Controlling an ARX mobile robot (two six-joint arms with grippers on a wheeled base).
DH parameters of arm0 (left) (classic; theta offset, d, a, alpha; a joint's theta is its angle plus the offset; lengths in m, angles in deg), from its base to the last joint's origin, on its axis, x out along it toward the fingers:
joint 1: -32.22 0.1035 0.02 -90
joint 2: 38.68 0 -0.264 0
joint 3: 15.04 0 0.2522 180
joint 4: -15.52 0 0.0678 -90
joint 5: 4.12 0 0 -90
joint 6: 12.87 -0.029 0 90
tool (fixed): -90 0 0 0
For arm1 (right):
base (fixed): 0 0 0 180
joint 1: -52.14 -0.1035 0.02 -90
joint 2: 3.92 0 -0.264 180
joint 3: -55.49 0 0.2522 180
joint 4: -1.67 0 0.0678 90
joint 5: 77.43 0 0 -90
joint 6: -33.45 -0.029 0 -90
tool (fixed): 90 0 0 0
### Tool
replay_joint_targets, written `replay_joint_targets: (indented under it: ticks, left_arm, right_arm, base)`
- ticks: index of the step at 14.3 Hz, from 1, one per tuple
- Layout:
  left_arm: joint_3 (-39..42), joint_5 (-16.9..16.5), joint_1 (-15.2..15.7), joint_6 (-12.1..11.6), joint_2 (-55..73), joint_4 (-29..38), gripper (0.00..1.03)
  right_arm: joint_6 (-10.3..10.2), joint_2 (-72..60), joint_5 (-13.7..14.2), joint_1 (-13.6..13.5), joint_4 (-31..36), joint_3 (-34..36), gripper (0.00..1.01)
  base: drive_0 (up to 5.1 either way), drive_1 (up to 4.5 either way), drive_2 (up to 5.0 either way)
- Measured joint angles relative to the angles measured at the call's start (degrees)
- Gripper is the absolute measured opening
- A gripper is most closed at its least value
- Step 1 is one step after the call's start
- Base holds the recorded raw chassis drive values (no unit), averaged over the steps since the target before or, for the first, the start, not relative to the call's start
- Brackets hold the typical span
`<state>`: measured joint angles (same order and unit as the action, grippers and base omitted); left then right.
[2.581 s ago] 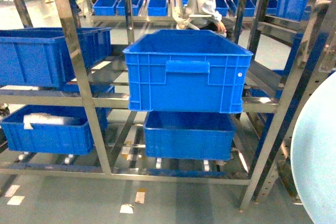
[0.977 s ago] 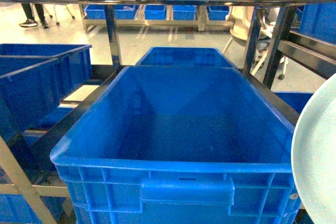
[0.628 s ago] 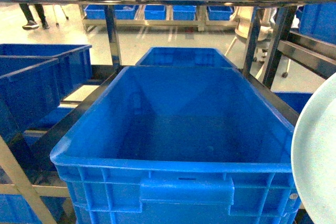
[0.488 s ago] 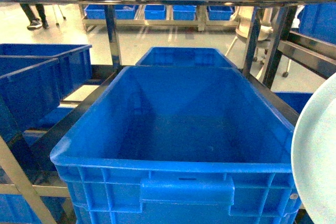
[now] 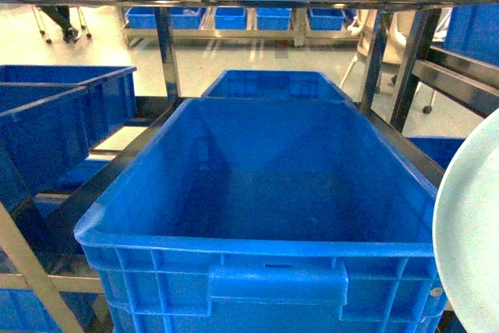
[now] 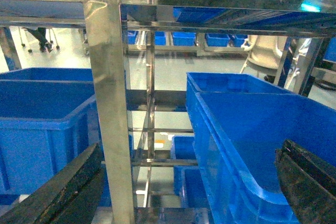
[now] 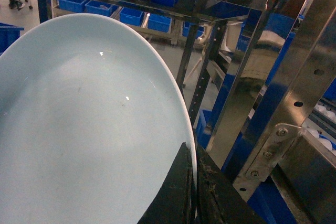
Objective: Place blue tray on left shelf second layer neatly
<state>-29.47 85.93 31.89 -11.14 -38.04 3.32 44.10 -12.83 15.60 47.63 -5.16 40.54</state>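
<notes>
**A:** Where is the blue tray (image 7: 79,129)?

**B:** In the right gripper (image 7: 195,190). The right wrist view shows the two dark fingers (image 7: 176,192) pressed together on the tray's rim at about 5 o'clock of the dish, one on its hollow face, the other behind the edge. The pale dish fills the left of that view, its hollow side turned to the camera.

**A:** And from the head camera?

**B:** Only a pale arc of the tray (image 5: 468,232) at 4 o'clock, cut by the right edge. It sits just beside the near right corner of the big blue crate (image 5: 265,208), which is open and fills the middle. The gripper itself is out of that view.

**A:** How is the right arm posed?

**B:** The wrist is beside a perforated steel post (image 7: 294,93) of the rack, with the tray held steeply tilted, nearly on edge, outside the crate.

**A:** The left arm?

**B:** The left gripper (image 6: 189,182) has its fingers (image 6: 58,192) spread wide, one at 7 o'clock and the other at 4 o'clock of its wrist view, holding nothing. It points level at an upright post (image 6: 110,103), between a crate on the left (image 6: 42,124) and the big crate on the right.

**A:** Anything behind?

**B:** A second crate (image 5: 273,83) at 12 o'clock behind the big one, and a row of small blue bins (image 5: 234,17) across the floor.
</notes>
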Motion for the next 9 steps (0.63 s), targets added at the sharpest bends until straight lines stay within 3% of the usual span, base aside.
replay_joint_targets:
  ticks: [9]
  left_arm:
    - [0.00,0.00,0.00,0.00,0.00,0.00,0.98]
  right_arm:
    - [0.00,0.00,0.00,0.00,0.00,0.00,0.02]
  base:
    - [0.0,0.00,0.0]
